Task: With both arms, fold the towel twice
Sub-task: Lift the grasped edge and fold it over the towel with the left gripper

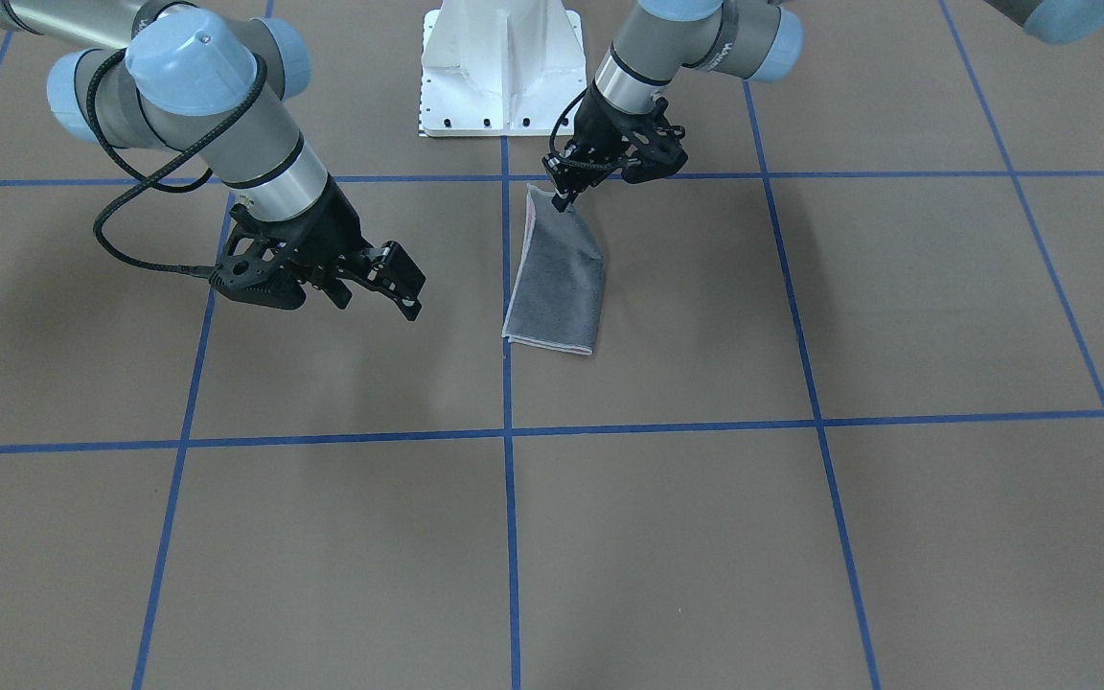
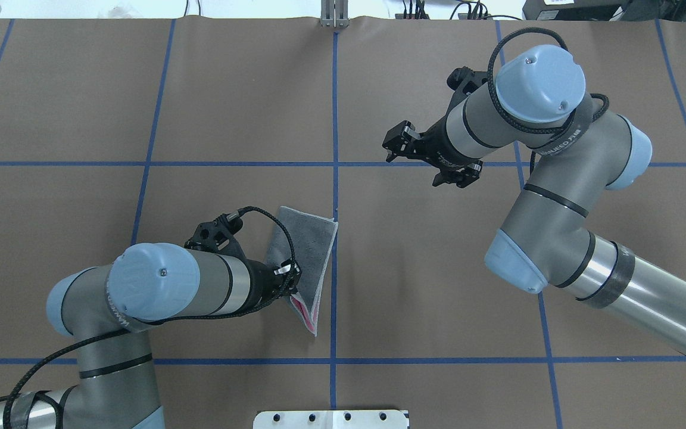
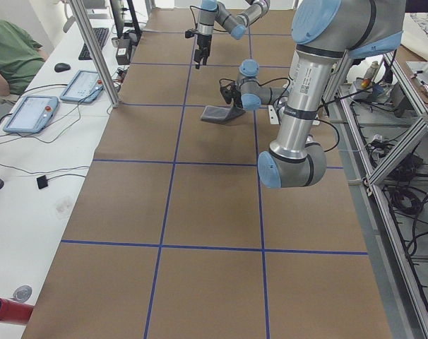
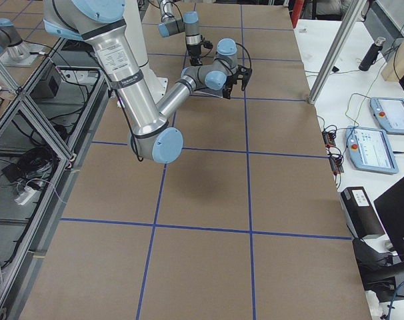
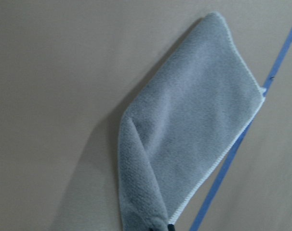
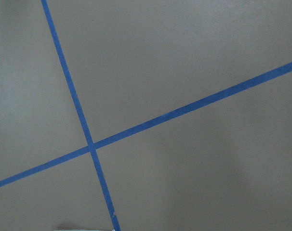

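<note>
Six cameras ringed one brown worktop [image 2: 438,286] marked with blue tape lines [image 2: 51,162].
One looked down from behind the robot, over its shoulders; another faced it from across the worktop, steeply down, the white base [image 1: 502,67] at its top edge. Two stood off at the worktop's ends, farther away, looking along its length. The left wrist camera sat close above the towel [image 5: 194,130], which the overhead and front views shared; the right wrist camera looked closely down on a tape crossing [image 6: 91,146].
</note>
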Controlling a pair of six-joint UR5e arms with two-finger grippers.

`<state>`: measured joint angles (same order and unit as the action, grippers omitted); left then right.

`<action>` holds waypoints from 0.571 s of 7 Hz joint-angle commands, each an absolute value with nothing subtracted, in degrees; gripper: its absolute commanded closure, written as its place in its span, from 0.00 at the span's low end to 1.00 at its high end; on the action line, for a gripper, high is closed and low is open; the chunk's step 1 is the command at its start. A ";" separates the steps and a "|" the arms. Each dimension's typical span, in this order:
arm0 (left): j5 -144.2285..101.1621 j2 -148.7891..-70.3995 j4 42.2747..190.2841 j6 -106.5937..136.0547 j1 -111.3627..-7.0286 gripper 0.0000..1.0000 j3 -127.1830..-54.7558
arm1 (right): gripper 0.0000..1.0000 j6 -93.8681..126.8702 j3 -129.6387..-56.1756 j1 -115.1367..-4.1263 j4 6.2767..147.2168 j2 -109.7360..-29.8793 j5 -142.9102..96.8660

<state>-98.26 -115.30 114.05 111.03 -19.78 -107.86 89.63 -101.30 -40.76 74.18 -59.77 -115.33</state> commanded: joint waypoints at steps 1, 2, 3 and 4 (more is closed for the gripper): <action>-98.44 -119.51 114.60 111.27 -24.49 1.00 -103.91 | 0.01 89.56 -101.34 -40.87 74.18 -59.85 -115.40; -99.74 -119.97 114.78 111.18 -26.44 1.00 -102.67 | 0.01 89.56 -101.34 -40.87 74.09 -59.85 -115.40; -100.19 -120.06 114.87 111.27 -27.76 1.00 -102.22 | 0.01 89.56 -101.34 -40.96 74.09 -59.85 -115.40; -100.28 -120.15 115.05 111.27 -28.03 1.00 -100.65 | 0.01 89.56 -101.34 -40.96 74.09 -59.85 -115.40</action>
<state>-99.94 -119.92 114.86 111.24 -27.12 -102.17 89.56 -101.34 -40.92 74.10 -59.85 -115.40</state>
